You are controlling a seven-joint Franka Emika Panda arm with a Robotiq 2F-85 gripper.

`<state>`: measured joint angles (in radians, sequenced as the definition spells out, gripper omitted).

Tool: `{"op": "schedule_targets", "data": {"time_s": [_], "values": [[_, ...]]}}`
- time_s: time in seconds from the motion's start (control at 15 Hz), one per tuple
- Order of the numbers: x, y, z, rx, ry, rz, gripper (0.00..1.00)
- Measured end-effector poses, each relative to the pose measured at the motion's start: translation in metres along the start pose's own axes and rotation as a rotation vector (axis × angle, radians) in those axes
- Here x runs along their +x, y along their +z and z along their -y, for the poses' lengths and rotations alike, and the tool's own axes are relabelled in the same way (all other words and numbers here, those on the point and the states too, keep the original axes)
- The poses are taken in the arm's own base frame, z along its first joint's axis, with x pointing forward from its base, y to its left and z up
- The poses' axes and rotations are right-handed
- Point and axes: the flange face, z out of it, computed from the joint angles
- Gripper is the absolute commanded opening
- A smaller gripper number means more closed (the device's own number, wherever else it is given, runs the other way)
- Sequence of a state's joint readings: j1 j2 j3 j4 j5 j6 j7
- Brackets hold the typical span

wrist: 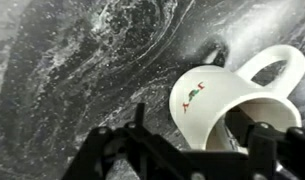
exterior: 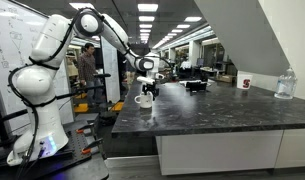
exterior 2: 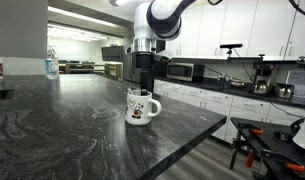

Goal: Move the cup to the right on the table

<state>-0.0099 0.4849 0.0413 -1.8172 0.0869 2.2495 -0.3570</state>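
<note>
The cup [exterior 2: 140, 106] is a short white mug with a handle and a small red and green mark on its side. It stands upright near the end corner of the dark speckled table [exterior 2: 52, 125]. In both exterior views my gripper [exterior 2: 144, 86] hangs straight down just over it. The cup [exterior: 144, 99] sits under the gripper [exterior: 145, 86] at the table's [exterior: 212, 112] near end. In the wrist view the cup [wrist: 207, 100] lies between my spread fingers [wrist: 197, 138]: one finger is inside the rim, the other outside the wall. The gripper is open.
A red-and-white cup [exterior: 245, 83] and a clear plastic container [exterior: 284, 84] stand at the far end of the table, with a black object [exterior: 196, 85] in the middle. The table's edge and corner [exterior 2: 220, 117] are close to the cup. A counter with a microwave [exterior 2: 180, 71] runs behind.
</note>
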Motion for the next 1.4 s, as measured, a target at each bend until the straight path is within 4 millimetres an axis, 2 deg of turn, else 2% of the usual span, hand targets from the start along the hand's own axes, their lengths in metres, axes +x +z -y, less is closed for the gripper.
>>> {"op": "schedule_targets", "data": {"time_s": [0.33, 0.47, 0.53, 1.0, 1.2, 1.4], "values": [[0.003, 0.009, 0.001, -0.042, -0.020, 0.009, 0.17], [0.004, 0.008, 0.003, -0.052, -0.033, 0.012, 0.04], [0.004, 0.008, 0.003, -0.056, -0.037, 0.012, 0.00], [0.006, -0.001, -0.005, -0.075, -0.036, -0.001, 0.02], [0.004, -0.024, -0.020, -0.108, -0.030, -0.026, 0.02], [-0.009, -0.058, -0.057, -0.184, -0.048, -0.018, 0.02]]}}
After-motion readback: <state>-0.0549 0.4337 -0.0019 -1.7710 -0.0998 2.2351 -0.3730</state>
